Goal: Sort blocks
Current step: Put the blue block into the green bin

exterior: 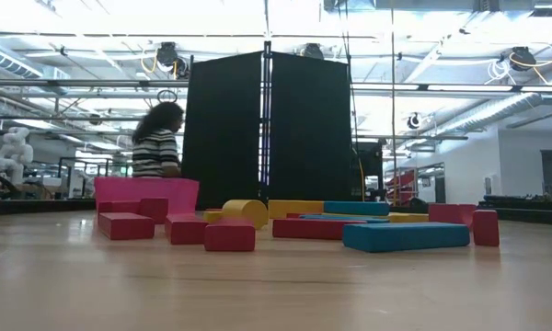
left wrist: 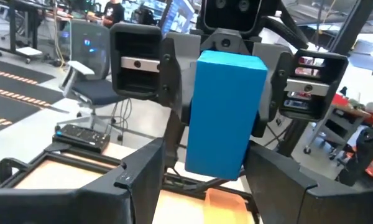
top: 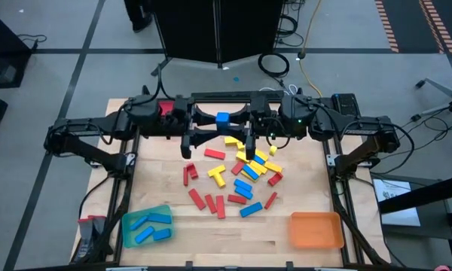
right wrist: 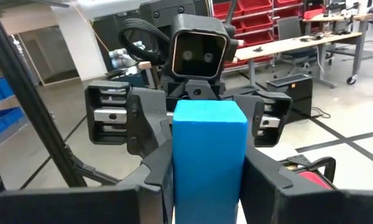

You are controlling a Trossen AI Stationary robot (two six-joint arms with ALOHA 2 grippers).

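Note:
A blue block [top: 223,118] hangs upright above the table's far middle, between my two grippers, which face each other level. My right gripper [top: 239,120] comes from the right and is shut on it [right wrist: 208,155]. My left gripper [top: 208,120] comes from the left and is open. Its fingers [left wrist: 143,174] stand on either side of the block's lower end [left wrist: 214,165], with a gap showing on one side. Many red, yellow and blue blocks [top: 241,177] lie loose on the table's middle. My right gripper pinches the blue block between its two fingers, on two opposite side faces [right wrist: 181,180]. The fingers come level from the table's right side and lie across the block. The block stands upright in the hold, slightly tilted, lifted clear of the table.
A green tray [top: 128,220] holding blue blocks sits at the near left. An orange tray [top: 316,229] is at the near right and a red tray [exterior: 147,191] at the far left. Bare wood lies between the two near trays. A person [exterior: 156,138] stands beyond the table.

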